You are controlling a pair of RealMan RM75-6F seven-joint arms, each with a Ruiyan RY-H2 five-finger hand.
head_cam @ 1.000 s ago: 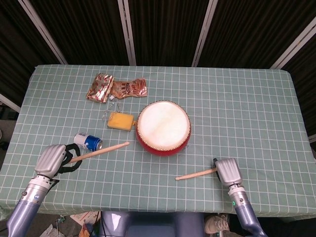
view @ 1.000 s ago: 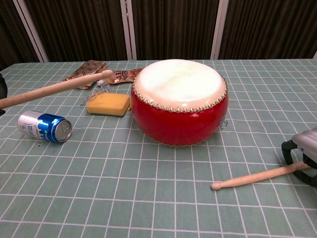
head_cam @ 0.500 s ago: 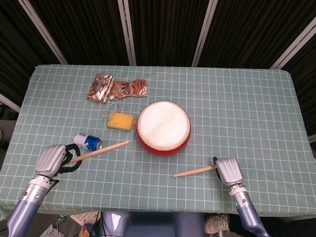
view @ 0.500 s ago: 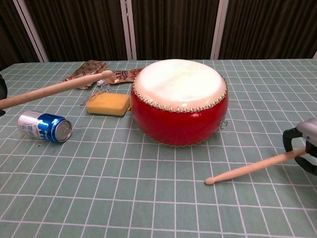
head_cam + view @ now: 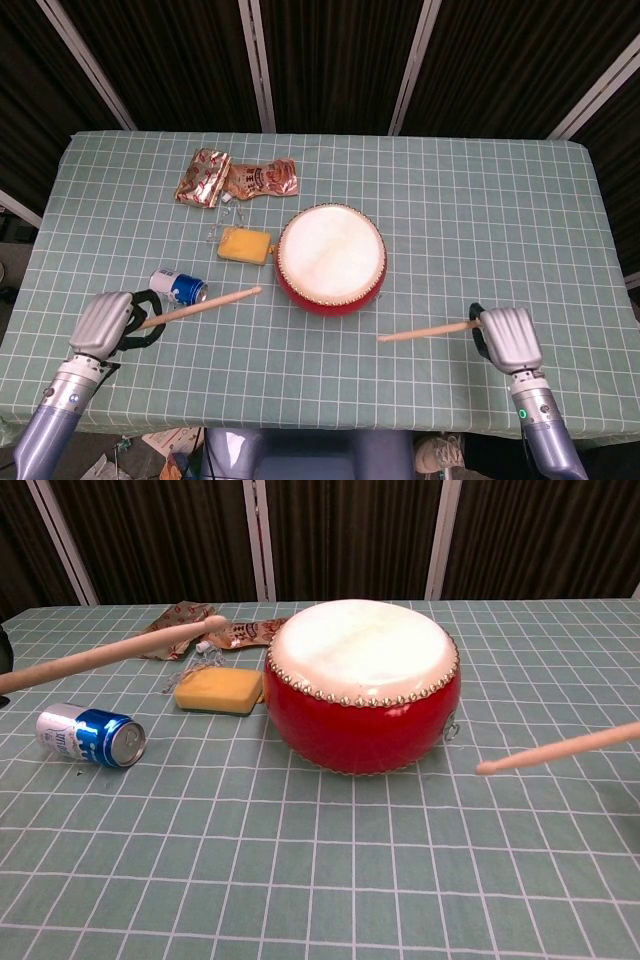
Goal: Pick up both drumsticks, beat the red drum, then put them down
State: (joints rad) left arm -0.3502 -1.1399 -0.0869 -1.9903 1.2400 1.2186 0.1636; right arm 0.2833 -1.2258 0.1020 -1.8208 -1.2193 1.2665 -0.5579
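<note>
You've got both sticks in hand right now. Your left robot hand (image 5: 102, 322) sits near the front-left corner of the tabletop (image 5: 480, 210), fingers wrapped around the butt of the left drumstick (image 5: 198, 307), which angles up and toward the red drum (image 5: 331, 259) with its tip stopping just short of the drum's left side, passing right by the blue can (image 5: 180, 286) lying on its side. Your right robot hand (image 5: 508, 338) is off to the front-right, closed on the right drumstick (image 5: 428, 330), and that stick points left toward the drum with its tip hanging in the air in front of the drum's lower right side, not touching it. In the chest view both sticks are clearly lifted off the checked cloth. The drum sits upright about mid-tabletop, with a yellow sponge (image 5: 244, 244) just beside its left side and a couple of snack packets (image 5: 235, 179) further back.
</note>
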